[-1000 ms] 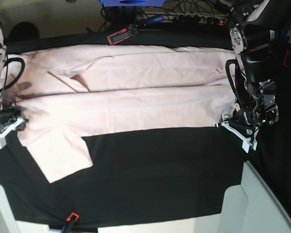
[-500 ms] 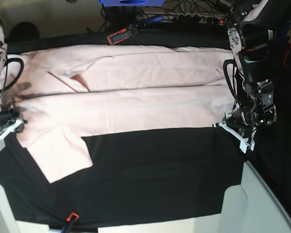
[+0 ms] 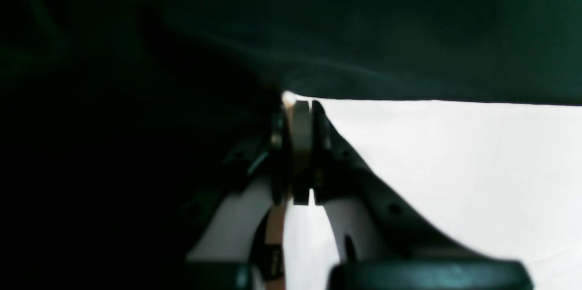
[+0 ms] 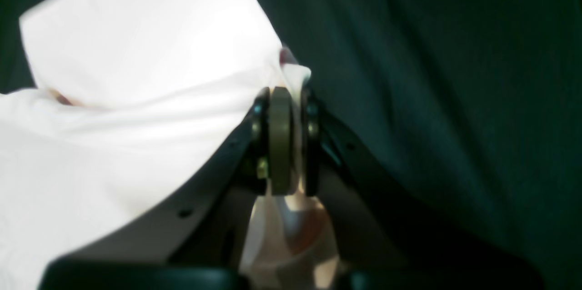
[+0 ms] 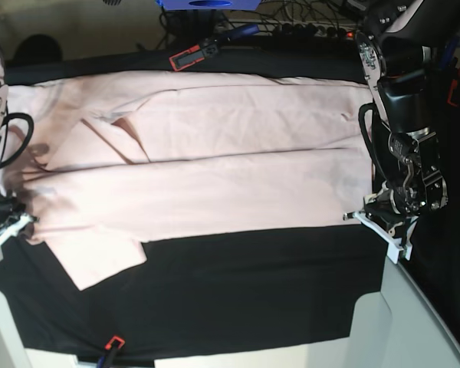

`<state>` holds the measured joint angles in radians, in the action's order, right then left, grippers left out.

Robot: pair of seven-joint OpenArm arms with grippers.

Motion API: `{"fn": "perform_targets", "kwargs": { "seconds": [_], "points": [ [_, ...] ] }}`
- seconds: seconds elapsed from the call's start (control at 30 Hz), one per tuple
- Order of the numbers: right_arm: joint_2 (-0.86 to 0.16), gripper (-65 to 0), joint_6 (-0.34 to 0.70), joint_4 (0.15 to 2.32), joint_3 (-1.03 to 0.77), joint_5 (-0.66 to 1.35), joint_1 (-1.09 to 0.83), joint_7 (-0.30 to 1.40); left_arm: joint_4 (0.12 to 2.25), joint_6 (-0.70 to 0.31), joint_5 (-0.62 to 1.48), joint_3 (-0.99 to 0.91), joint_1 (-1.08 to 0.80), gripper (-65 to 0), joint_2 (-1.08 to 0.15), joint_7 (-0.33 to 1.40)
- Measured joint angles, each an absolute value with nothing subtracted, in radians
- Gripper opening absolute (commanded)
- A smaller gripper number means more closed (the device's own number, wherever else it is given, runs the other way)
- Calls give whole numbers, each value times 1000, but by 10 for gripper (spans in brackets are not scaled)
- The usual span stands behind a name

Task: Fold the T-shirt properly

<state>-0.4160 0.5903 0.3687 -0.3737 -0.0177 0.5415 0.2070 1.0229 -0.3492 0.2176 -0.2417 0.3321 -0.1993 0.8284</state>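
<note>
With both arms set at opposite ends of the black table cloth (image 5: 245,291), the pale pink T-shirt (image 5: 215,153) lies stretched lengthwise across the far half of the table, plain side up, one short sleeve (image 5: 100,257) splayed toward the near edge at the right arm's end. The left gripper (image 5: 383,222) is closed tight on the shirt's near corner at its end; its wrist view shows the jaws pinched together with a sliver of pink fabric between them. The right gripper (image 5: 8,226) is likewise clamped on a bunched fold of cloth, visible rising between its pads (image 4: 281,144) in the wrist view. By the look of it, the step in hand is a lengthwise fold, with both near corners secured. The next move appears to call for lifting the two ends together, keeping the edge taut between them, and carrying it toward the near side without letting the loose sleeve drag or crumple underneath.
</note>
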Motion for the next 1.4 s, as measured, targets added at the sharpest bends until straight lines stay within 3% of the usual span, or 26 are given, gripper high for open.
{"fn": "perform_targets", "kwargs": {
  "seconds": [0.27,0.7,1.4],
  "points": [
    [-423,-649,590,369,-444,-17,557,207,1072,-402,273,-244,383,-650,-194,878],
    [-416,-649,597,509,-448,-17,519,216,1174,-401,304,-242,378,-650,-194,936],
    [-411,-650,665,656,-521,-22,451,302,1404,-409,313,-244,236,-650,-192,943]
  ]
}}
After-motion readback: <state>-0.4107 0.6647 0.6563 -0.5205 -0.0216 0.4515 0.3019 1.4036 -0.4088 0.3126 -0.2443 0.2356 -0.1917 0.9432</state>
